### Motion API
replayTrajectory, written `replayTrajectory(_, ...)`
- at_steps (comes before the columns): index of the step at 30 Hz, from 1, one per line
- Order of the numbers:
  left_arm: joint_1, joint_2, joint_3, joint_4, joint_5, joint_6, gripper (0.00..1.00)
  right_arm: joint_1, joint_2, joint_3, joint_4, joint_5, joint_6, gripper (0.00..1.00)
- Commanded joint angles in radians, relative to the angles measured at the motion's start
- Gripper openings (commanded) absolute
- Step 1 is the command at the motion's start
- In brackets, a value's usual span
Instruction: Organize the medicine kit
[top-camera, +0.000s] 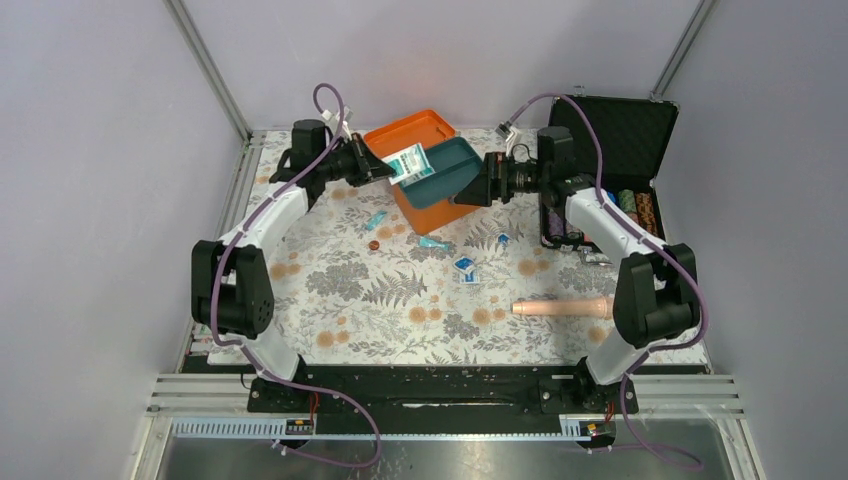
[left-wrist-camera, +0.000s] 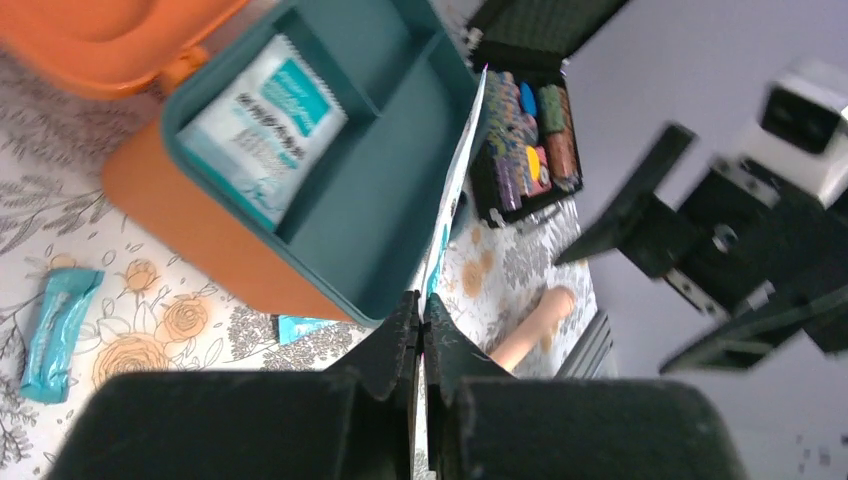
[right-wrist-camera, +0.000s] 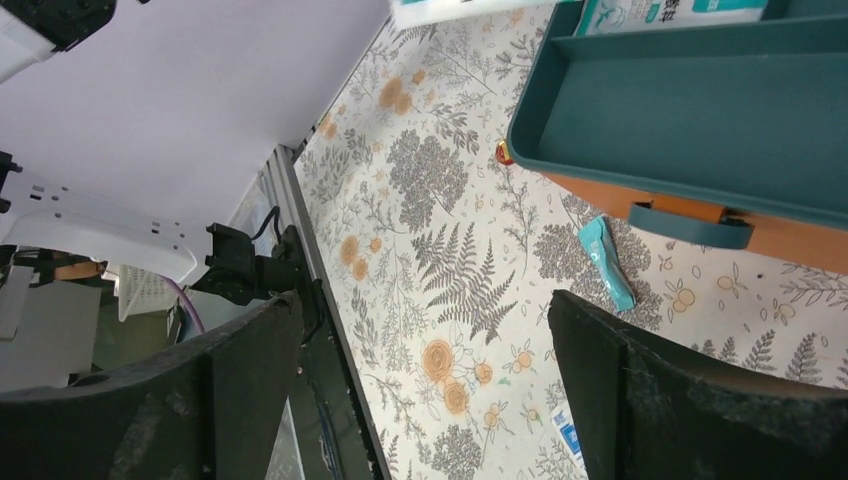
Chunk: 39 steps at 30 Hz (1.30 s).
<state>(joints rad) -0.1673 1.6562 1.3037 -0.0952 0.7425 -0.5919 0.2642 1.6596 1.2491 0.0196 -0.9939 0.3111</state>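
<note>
The orange medicine kit box (top-camera: 435, 212) stands at the back centre with its lid (top-camera: 408, 131) open. Its teal insert tray (top-camera: 447, 172) rests tilted on the box. My left gripper (left-wrist-camera: 421, 300) is shut on a thin white-and-teal packet (left-wrist-camera: 455, 190), seen edge-on, at the tray's (left-wrist-camera: 370, 200) rim. Another packet (left-wrist-camera: 260, 125) lies in one of the tray's compartments. In the top view my left gripper (top-camera: 383, 168) is at the tray's left side. My right gripper (top-camera: 478, 185) is at the tray's right side. In its wrist view, my right gripper (right-wrist-camera: 420, 310) stands open and holds nothing, with the tray (right-wrist-camera: 680, 110) just ahead of it.
A black case of poker chips (top-camera: 610, 190) stands open at the back right. A beige cylinder (top-camera: 562, 307) lies at the front right. Small teal and blue packets (top-camera: 432, 242) (top-camera: 465, 266) (top-camera: 376, 220) lie loose on the floral cloth in front of the box.
</note>
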Motion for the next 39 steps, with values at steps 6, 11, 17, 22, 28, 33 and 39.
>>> replayTrajectory(6,-0.001,0.095,0.062,-0.072,-0.251,-0.221,0.0,0.008,-0.084,-0.016,-0.088,0.061,-0.078,0.99)
replayTrajectory(11,-0.019,0.15,0.121,-0.11,-0.294,-0.274,0.0,0.007,-0.09,-0.024,-0.105,0.078,-0.089,0.99)
replayTrajectory(17,-0.073,0.23,0.213,-0.145,-0.344,-0.317,0.0,0.008,-0.104,-0.043,-0.113,0.09,-0.108,1.0)
replayTrajectory(22,-0.103,0.268,0.245,-0.166,-0.354,-0.372,0.0,0.007,-0.129,-0.066,-0.122,0.097,-0.128,1.0)
replayTrajectory(28,-0.09,0.27,0.256,-0.219,-0.366,-0.406,0.0,0.007,-0.149,-0.092,-0.134,0.113,-0.134,1.0)
replayTrajectory(33,-0.08,0.303,0.284,-0.202,-0.337,-0.404,0.0,0.007,-0.141,-0.085,-0.144,0.119,-0.135,0.99)
replayTrajectory(39,-0.081,0.347,0.325,-0.182,-0.339,-0.381,0.0,0.008,-0.139,-0.079,-0.157,0.124,-0.14,1.0)
